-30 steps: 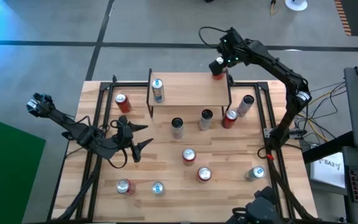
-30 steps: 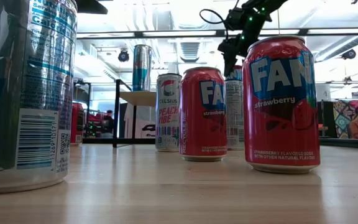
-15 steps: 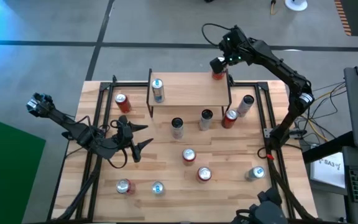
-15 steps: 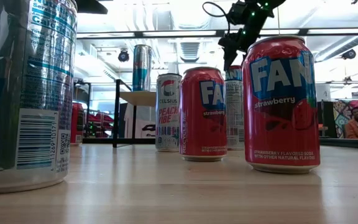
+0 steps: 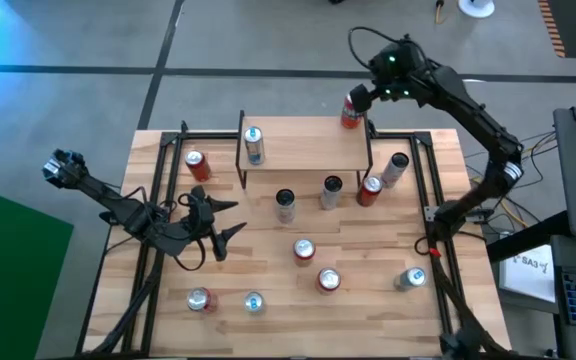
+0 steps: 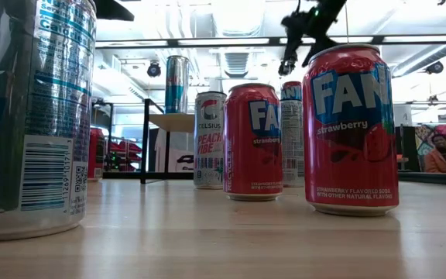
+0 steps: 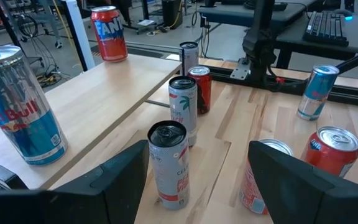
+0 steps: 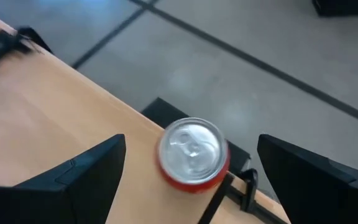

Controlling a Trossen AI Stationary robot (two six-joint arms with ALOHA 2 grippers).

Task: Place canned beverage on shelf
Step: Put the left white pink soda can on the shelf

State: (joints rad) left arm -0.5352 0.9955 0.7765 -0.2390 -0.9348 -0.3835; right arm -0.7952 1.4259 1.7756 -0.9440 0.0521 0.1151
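**Red can delivered; right gripper lifting clear**

Your right gripper (image 5: 360, 98) has come up and back off the red Fanta can (image 5: 349, 115), which a second ago sat right between its fingers. The fingers are spread wide and empty, and the right wrist view looks straight down on the can's silver top, directly below the gripper and untouched on either side. The can stands upright on the far corner of the shelf (image 5: 308, 145), close to the edge, so you can judge this placement finished and the release clean.

Farther along the shelf from your gripper, a blue Red Bull can (image 5: 254, 146) stands at the opposite end, with bare plank between the two.

Your left gripper (image 5: 218, 217) hangs high over the surface (image 5: 368, 250), well away from the shelf, fingers parted and holding nothing. The nearest cans to it are a Celsius can and a red can just ahead of its fingers.

Plenty of cans remain on the surface, so the next pick is likely yours to choose
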